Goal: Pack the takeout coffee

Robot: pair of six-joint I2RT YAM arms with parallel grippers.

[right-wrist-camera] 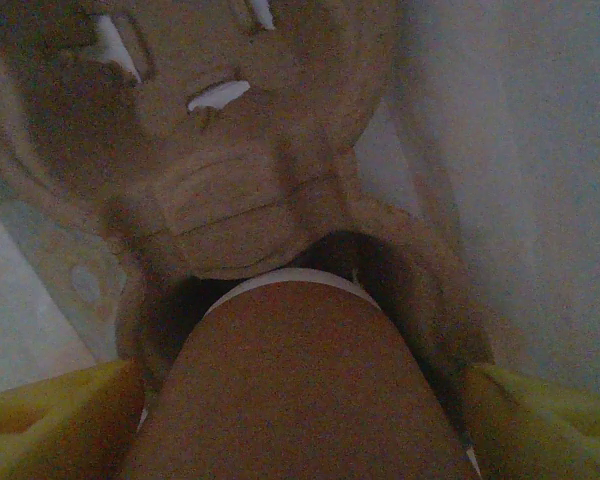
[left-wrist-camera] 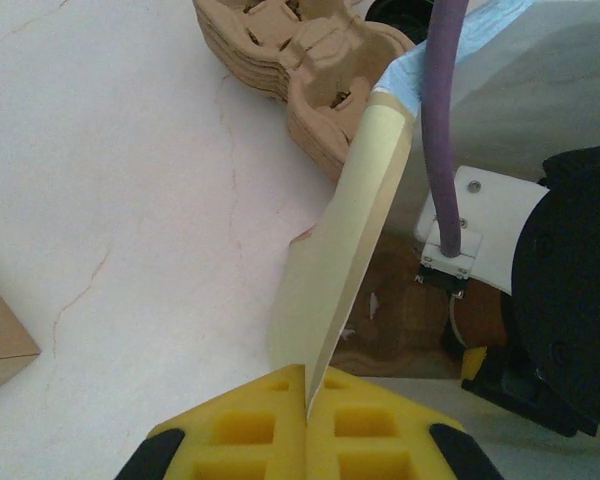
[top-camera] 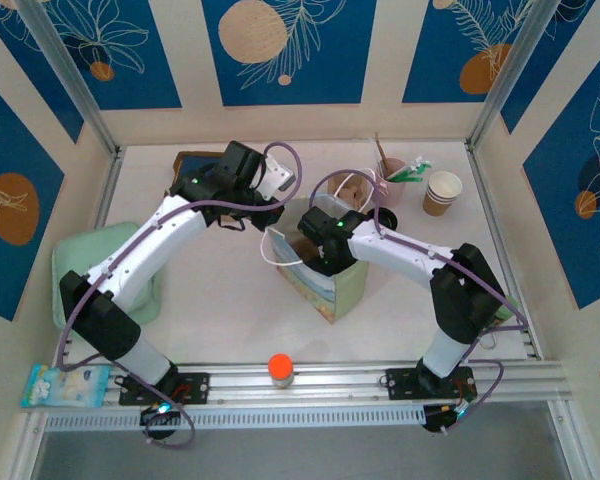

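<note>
A pale green paper bag (top-camera: 332,292) stands open at mid-table. My left gripper (left-wrist-camera: 308,400) is shut on the bag's upper edge (left-wrist-camera: 355,230), its yellow pads pinching the paper. My right gripper (right-wrist-camera: 300,440) reaches down inside the bag and is shut on a brown paper coffee cup (right-wrist-camera: 290,390), with a yellow finger on each side. The cup's base hangs just over a socket of the cardboard cup carrier (right-wrist-camera: 240,170) lying on the bag's bottom. From above, the right gripper (top-camera: 317,250) is in the bag's mouth and hides the cup.
A stack of spare cardboard carriers (top-camera: 356,190) lies behind the bag, beside a black lid (top-camera: 385,217), a pink cup of stirrers (top-camera: 390,176) and an empty paper cup (top-camera: 442,192). A green tray (top-camera: 78,268) sits left. An orange-capped bottle (top-camera: 281,369) stands at the front rail.
</note>
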